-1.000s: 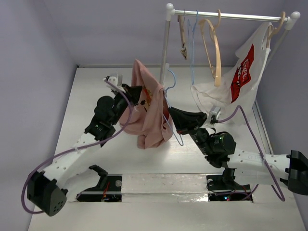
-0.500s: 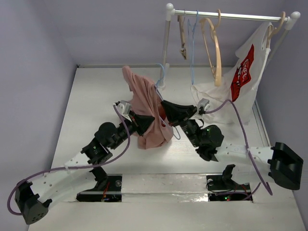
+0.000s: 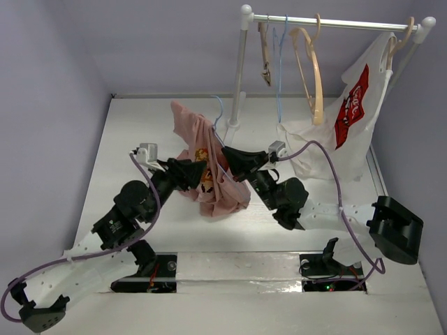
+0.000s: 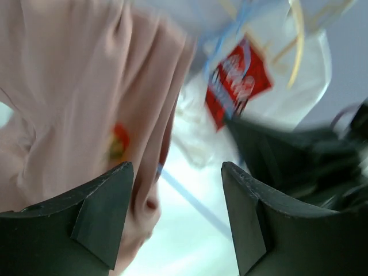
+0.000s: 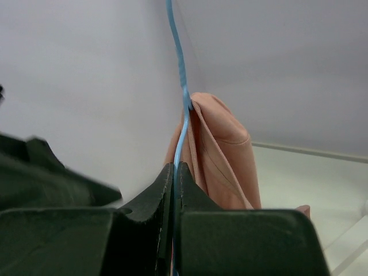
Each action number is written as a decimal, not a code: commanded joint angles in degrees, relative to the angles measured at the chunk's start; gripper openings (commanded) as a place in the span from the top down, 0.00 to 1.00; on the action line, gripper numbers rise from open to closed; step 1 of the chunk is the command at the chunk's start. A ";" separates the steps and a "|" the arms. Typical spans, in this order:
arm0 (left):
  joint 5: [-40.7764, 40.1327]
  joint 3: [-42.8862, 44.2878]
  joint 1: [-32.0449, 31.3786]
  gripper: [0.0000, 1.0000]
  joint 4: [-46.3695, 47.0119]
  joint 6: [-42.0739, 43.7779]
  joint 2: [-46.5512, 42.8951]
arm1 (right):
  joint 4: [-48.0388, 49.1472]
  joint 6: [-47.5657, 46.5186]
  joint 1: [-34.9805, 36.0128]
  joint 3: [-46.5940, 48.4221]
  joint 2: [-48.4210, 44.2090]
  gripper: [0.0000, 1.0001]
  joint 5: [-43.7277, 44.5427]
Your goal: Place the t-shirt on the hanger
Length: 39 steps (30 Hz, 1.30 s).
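Hanging the t-shirt [image 3: 223, 188] just left of the rack post [image 3: 237, 70], draped over the hanger [image 5: 183, 80]. Pinching the hanger's wire, lower left of the post, in the tightly closed right gripper [image 3: 227, 153]. Holding the left gripper [image 4: 177, 172] parted farther left, gripping nothing.

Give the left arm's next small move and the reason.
Probably ease the left gripper toward the t-shirt and pinch its hanging fabric: its jaws stand open and empty beside the cloth, the shirt hangs bunched, and the right gripper is shut on the hanger.
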 commanded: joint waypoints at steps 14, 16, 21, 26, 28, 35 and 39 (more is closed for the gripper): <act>7.18 15.06 15.71 0.33 12.99 -19.00 20.09 | 9.42 1.31 -0.41 -5.37 -7.44 1.00 -3.12; 8.33 14.44 16.24 0.33 14.67 -20.23 20.98 | 8.71 1.13 -0.41 -5.54 -7.71 1.00 -3.56; 10.27 11.72 16.24 0.28 23.12 -22.43 22.38 | 7.48 1.13 -0.41 -5.46 -7.09 1.00 -4.17; 13.17 9.17 16.24 0.30 26.89 -23.22 23.70 | 5.37 1.31 -0.41 -4.41 -5.34 1.00 -4.17; 14.04 7.85 16.24 0.33 27.69 -24.45 24.41 | 4.84 1.48 -0.41 -3.53 -3.67 1.00 -4.26; 14.49 4.68 16.24 0.55 32.34 -26.65 24.85 | 3.88 2.53 -0.41 -1.15 0.55 1.00 -4.88; 12.91 2.40 16.24 0.77 34.11 -26.56 23.53 | 3.52 3.15 -0.41 -0.97 1.35 1.00 -5.23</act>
